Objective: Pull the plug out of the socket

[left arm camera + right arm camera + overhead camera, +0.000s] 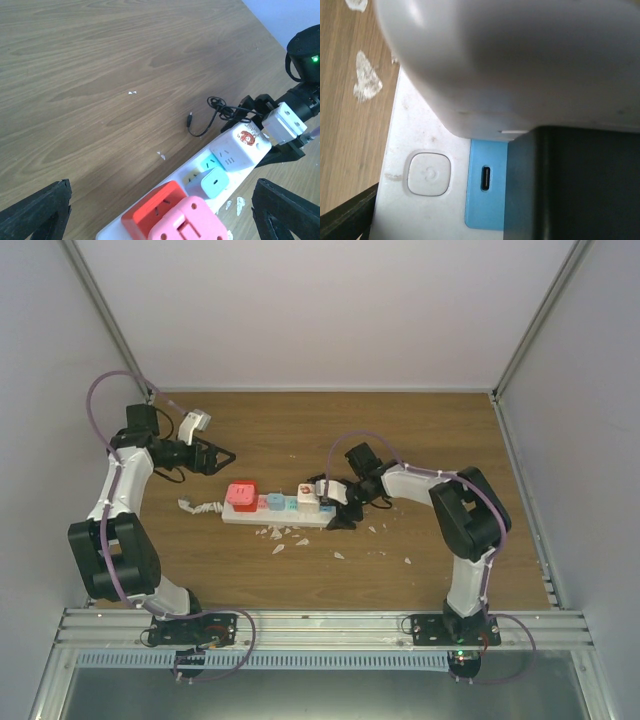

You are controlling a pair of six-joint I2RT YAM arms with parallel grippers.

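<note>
Two claws: left claw (pixel 225 458) spread empty near left edge of desk (pixel 400 430); right claw (pixel 328 502) astride socket's right end beside white plug (pixel 308 497), mid-desk, grip indeterminable. Advice: clamp plug squarely, lift straight, left claw bracing socket

The table (pixel 400 440) has a matt wood-grain surface, smooth but for scattered chipped white patches. The socket (pixel 415 215) is smooth white plastic, lightly scuffed and smudged; its blue inset panel (pixel 485 210) is satin plastic. The white plug (pixel 235 150), blue plug (pixel 215 181) and pink plug (pixel 187 222) are smooth moulded plastic, faintly glossy. On the left gripper (pixel 161 186), the fingers (pixel 35 210) are matt black, finely layered. The front rail (pixel 320 625) is bare brushed metal.
</note>
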